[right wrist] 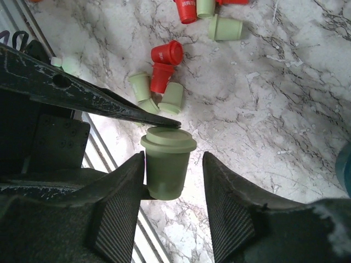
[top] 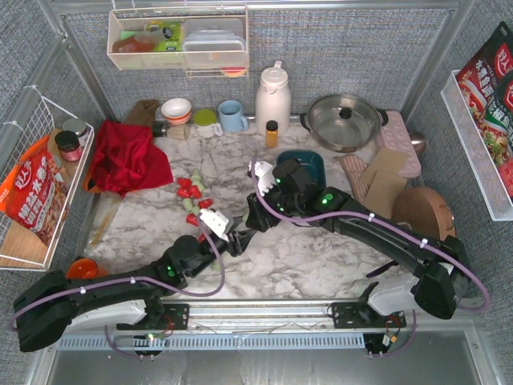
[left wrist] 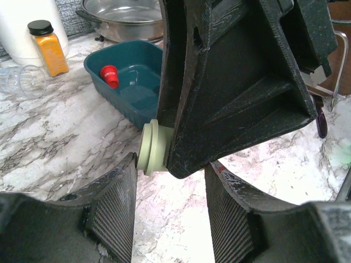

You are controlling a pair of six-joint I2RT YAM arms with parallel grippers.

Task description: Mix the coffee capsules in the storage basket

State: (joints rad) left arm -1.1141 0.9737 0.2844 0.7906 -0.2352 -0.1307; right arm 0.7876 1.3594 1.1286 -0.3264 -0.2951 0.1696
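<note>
Now, mid-counter: my right hand (right wrist: 174, 159) hangs with its jaws apart around one mint capsule (right wrist: 166, 164). One pad touches the capsule's side and the other stands just off it, so there is no clamp. A fingertip of the left hand (left wrist: 171, 167) touches the capsule's rim, seen in the right wrist view. The left jaws are partly apart, but the right hand's body hides the gap between them, so I cannot tell whether they grip the capsule. The two hands meet just near-left of the storage basket (top: 313, 163), over bare marble counter (top: 304, 265). The basket sits on the counter, on the near side of the steel pot (top: 345, 120). The left wrist view shows one red capsule (left wrist: 109, 75) lying inside it, with part of its floor hidden. The other coffee capsules (top: 192, 194), red and mint together, lie loose on the counter to the far left of the hands, well apart from the basket. An amber bottle (left wrist: 49, 46) stands near the basket's far left corner.
</note>
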